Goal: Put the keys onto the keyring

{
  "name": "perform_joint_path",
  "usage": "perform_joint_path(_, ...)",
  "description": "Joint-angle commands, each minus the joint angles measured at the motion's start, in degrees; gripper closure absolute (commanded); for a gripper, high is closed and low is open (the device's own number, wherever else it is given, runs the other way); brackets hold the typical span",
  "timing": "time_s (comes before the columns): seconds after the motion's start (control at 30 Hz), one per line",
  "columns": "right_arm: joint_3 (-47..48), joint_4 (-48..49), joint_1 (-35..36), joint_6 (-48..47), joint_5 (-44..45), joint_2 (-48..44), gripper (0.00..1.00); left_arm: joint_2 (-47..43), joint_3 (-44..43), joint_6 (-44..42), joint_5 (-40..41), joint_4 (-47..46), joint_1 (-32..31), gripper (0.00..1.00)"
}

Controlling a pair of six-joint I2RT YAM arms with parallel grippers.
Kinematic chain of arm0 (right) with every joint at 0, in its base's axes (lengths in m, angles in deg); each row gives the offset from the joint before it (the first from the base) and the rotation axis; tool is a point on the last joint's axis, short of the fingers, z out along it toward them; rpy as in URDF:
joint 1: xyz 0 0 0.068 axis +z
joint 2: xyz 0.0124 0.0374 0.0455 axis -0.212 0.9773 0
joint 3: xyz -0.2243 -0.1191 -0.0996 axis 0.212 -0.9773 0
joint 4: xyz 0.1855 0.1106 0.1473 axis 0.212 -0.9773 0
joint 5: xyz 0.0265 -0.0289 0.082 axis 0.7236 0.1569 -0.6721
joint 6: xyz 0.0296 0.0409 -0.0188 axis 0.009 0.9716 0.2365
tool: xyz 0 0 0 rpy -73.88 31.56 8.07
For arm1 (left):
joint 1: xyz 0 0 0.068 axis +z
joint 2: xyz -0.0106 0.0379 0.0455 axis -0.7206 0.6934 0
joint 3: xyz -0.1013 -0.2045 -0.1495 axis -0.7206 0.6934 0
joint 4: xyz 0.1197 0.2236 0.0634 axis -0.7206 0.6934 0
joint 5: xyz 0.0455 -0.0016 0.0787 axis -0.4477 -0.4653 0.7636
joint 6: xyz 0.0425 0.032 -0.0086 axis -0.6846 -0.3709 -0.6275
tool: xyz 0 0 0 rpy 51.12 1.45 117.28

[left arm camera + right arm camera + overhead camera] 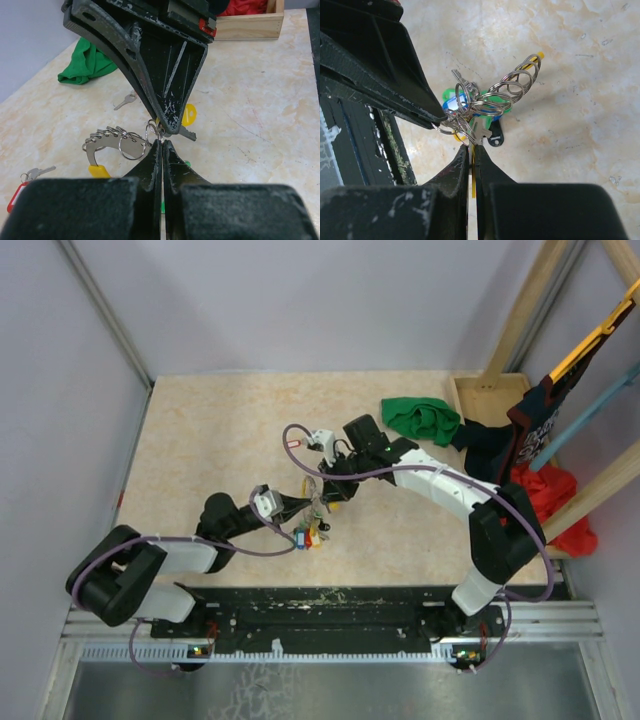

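- Two arms reach in over the table (200,430) and meet near its middle. The left arm (190,558) lies low and stretches right from its base, while the right arm (450,490) bends at the elbow and angles back to the left.
- The left gripper (162,144) has its fingers pressed together, pinching a thin wire loop of the keyring (505,90).
- The right gripper (472,149) comes in from the opposite side, almost tip to tip with the left one. Its fingers are squeezed together on the yellow-headed key (495,137), whose head sticks out just beside the fingertips.
- The keyring sits between the two tips, with its coil of rings fanned out to one side and its blue, green and yellow tags bunched under it. Whether the tags rest on the table cannot be told.
- A loose silver key (125,101) lies flat on the table, well apart from the bunch, toward the green cloth (82,62).
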State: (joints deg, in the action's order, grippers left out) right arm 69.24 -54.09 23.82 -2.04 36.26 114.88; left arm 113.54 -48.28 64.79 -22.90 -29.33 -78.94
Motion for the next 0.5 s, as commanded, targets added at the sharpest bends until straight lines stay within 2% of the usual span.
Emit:
perform_joint_path(0.0, 4.8, -4.8, 0.1, 1.2, 9.0, 1.5, 1.0, -2.1, 1.6, -2.2, 0.0, -5.1, -0.8, 1.0)
perform_joint_path(0.27, 4.3, -1.8, 0.4, -1.7, 6.6, -0.8, 1.0, -2.0, 0.5, -2.6, 3.4, -2.2, -1.5, 1.0)
perform_joint_path(0.47, -2.4, 6.3, 0.3, -2.5, 3.5, -5.4, 1.0, -0.4, -2.1, -1.1, 9.0, 2.5, -1.4, 1.0)
